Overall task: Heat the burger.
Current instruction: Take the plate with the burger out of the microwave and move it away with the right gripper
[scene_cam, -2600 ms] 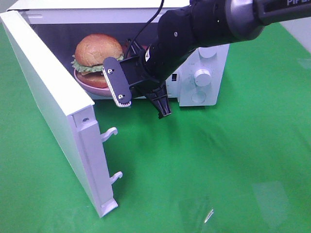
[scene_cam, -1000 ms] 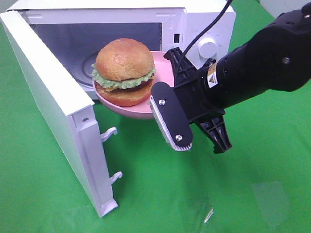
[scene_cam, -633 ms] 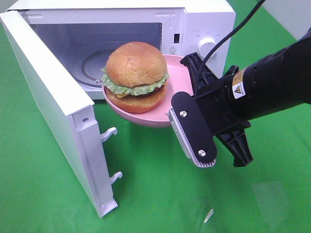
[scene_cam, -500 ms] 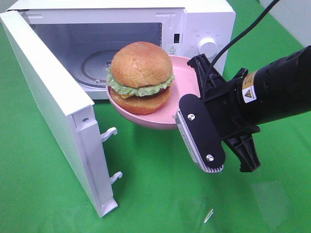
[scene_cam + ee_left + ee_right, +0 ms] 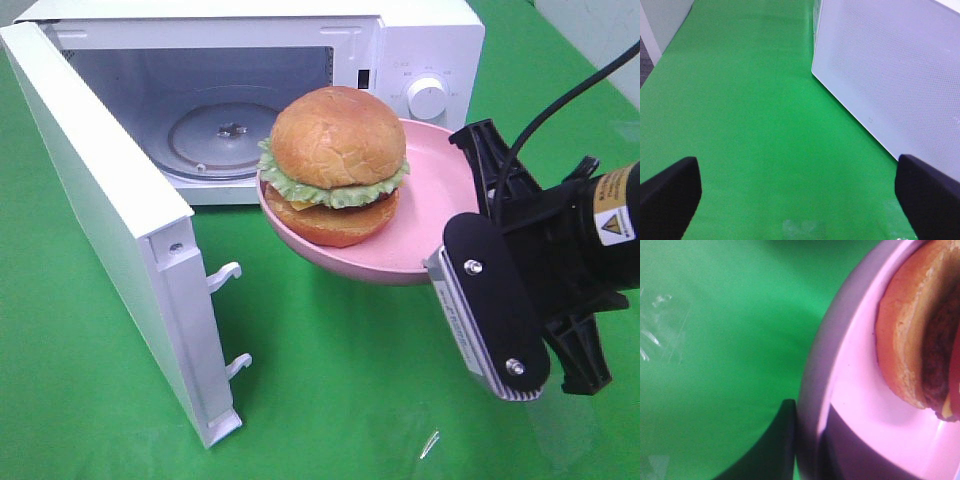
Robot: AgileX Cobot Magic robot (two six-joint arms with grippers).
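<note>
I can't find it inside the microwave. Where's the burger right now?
In the exterior high view the burger sits on the pink plate, held up by the right gripper in front of the open microwave.

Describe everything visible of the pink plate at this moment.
The pink plate is a shallow, round, glossy dish with a raised rim. It hangs in the air in front of the open microwave, tilted slightly, above the green cloth. The burger sits on its left part. The right gripper is shut on its right rim, one finger beneath.

golden-brown burger (image 5: 337, 165) with green lettuce, pink plate (image 5: 440, 215), white microwave (image 5: 420, 40), green tablecloth (image 5: 330, 380), black pincer (image 5: 500, 290)
</note>
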